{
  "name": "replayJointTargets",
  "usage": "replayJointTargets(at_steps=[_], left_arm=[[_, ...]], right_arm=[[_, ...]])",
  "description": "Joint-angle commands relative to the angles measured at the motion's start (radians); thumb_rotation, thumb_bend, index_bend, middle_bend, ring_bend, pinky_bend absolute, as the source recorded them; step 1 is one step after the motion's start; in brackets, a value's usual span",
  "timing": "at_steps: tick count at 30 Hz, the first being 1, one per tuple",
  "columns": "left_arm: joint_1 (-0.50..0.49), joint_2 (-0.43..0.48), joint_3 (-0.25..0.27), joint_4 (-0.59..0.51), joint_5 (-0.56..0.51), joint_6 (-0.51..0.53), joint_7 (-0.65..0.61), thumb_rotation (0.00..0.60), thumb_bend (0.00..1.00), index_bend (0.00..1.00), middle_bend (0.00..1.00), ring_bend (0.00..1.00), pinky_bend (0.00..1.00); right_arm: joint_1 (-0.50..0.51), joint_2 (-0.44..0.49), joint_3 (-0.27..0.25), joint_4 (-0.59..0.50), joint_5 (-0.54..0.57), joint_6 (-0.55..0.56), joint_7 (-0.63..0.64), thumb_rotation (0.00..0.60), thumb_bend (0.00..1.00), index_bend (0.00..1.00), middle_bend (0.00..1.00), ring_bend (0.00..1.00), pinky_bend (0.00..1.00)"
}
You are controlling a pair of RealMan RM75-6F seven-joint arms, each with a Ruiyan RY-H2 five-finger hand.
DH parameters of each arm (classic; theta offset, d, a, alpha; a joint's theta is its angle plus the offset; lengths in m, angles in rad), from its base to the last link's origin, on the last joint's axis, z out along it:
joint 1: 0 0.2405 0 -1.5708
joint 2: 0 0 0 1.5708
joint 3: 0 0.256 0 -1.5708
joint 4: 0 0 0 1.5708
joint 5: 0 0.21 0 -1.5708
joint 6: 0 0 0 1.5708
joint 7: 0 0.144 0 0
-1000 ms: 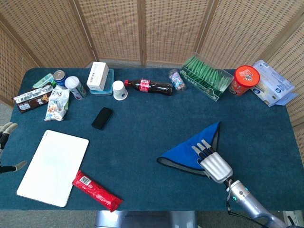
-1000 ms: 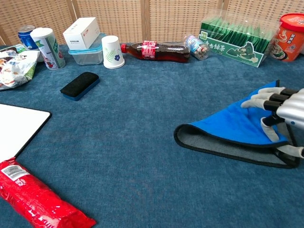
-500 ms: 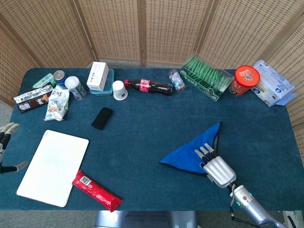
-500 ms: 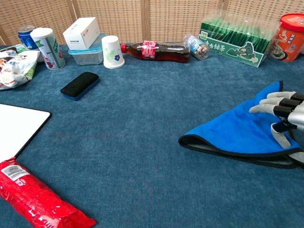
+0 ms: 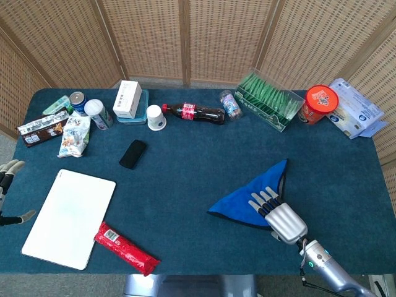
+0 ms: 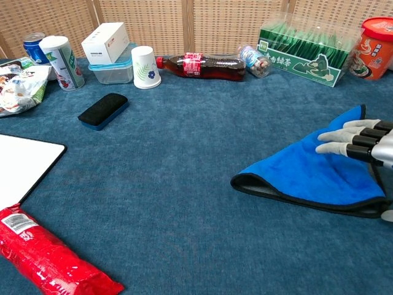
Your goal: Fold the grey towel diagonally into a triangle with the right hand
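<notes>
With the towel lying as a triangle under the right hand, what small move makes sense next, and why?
Probably lift the right hand straight up off the towel. The towel already lies folded into a triangle, edges roughly matched, and the fingers rest flat on top holding nothing, so a sideways pull could drag the fold open.

Towel (image 5: 247, 201) lies folded in a triangle, blue face up with a dark edge and a grey layer showing underneath (image 6: 310, 178). It sits flat under the right hand's (image 5: 281, 221) fingers (image 6: 344, 136), its long point reaching ahead of the fingertips.

right hand (image 6: 368, 140) cut by chest view's right edge, left hand (image 5: 7, 189) mostly beyond head view's left edge
</notes>
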Motion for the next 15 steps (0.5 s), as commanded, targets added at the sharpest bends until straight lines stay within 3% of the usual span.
replayJointTargets(at_steps=[1,3,11,15], left_arm=[[0.0,0.001,0.0,0.0,0.0,0.001,-0.002,0.6,0.14,0.0,0.0,0.0,0.0],[0.001,0.001,0.0,0.001,0.001,0.001,-0.004,0.6,0.14,0.0,0.0,0.0,0.0],[-0.001,0.002,0.001,0.002,0.005,-0.003,-0.01,0.6,0.14,0.0,0.0,0.0,0.0],[-0.003,0.003,0.002,0.002,0.007,-0.006,-0.013,0.6,0.14,0.0,0.0,0.0,0.0]], right_arm=[[-0.003,0.017,0.001,-0.023,-0.003,0.005,-0.005,0.6,0.0,0.04,0.0,0.0,0.02],[-0.007,0.038,0.001,-0.049,-0.013,0.017,-0.01,0.583,0.0,0.04,0.0,0.0,0.02],[-0.014,0.085,0.017,-0.094,-0.04,0.069,0.076,0.367,0.0,0.04,0.0,0.0,0.02],[-0.014,0.083,0.047,-0.06,-0.052,0.126,0.181,0.342,0.0,0.04,0.0,0.0,0.02]])
